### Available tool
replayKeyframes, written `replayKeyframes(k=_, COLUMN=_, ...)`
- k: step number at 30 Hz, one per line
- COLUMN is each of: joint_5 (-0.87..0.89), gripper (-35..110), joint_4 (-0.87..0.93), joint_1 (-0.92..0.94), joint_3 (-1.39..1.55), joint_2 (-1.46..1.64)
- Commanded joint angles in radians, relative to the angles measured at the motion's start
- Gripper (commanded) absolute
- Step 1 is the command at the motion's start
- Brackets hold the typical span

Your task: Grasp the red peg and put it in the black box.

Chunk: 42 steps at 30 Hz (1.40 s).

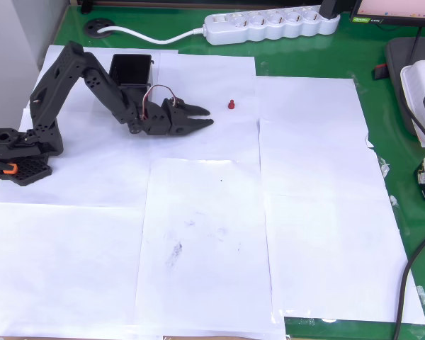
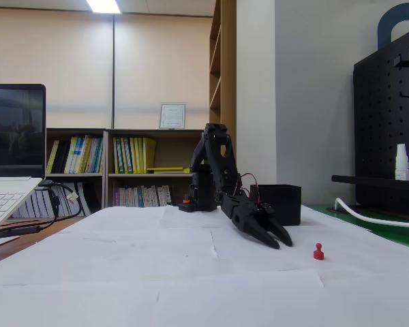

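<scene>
Arm [image 1: 78, 78] base sits at overhead view's left, reaching right, bent low over white paper sheets [image 1: 205, 241]. Box [image 1: 131, 71] just behind the arm's forearm. Gripper [image 1: 207, 117] fingers slightly apart, empty, tips near counter [image 1: 382, 127]. Peg [image 1: 231, 105] upright on paper, right of gripper, not touching. Box interior can't be made out.

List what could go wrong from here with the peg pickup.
1. The red peg is far smaller than the gripper fingers, so a closing pinch may miss it or flick it away.
2. It stands upright on loose paper; a nudge could topple it.
3. The black box sits behind the arm, risking a bump on the return.
</scene>
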Motion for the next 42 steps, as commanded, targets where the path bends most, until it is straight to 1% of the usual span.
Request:
replayKeyframes(k=1, joint_5=-0.017, gripper=24, joint_4=0.002, joint_1=-0.011, joint_3=0.092, joint_2=0.023)
replayKeyframes(k=8, joint_5=-0.028, gripper=24, joint_4=0.091, joint_1=-0.012, joint_3=0.233, joint_2=0.087)
replayKeyframes(k=14, joint_5=-0.028, gripper=24, joint_4=0.095, joint_1=-0.003, joint_3=0.278, joint_2=0.126)
replayKeyframes(k=22, joint_5=-0.037, gripper=24, joint_4=0.199, joint_1=0.015, joint_3=0.436, joint_2=0.204)
replayKeyframes(k=23, joint_5=-0.038, gripper=27, joint_4=0.207, joint_1=0.017, joint_3=0.453, joint_2=0.213)
replayKeyframes(k=35, joint_5=-0.038, gripper=27, joint_4=0.207, joint_1=0.017, joint_3=0.474, joint_2=0.238)
replayKeyframes(k=42, joint_5=-0.043, gripper=27, joint_4=0.227, joint_1=0.015, joint_3=0.546, joint_2=0.278)
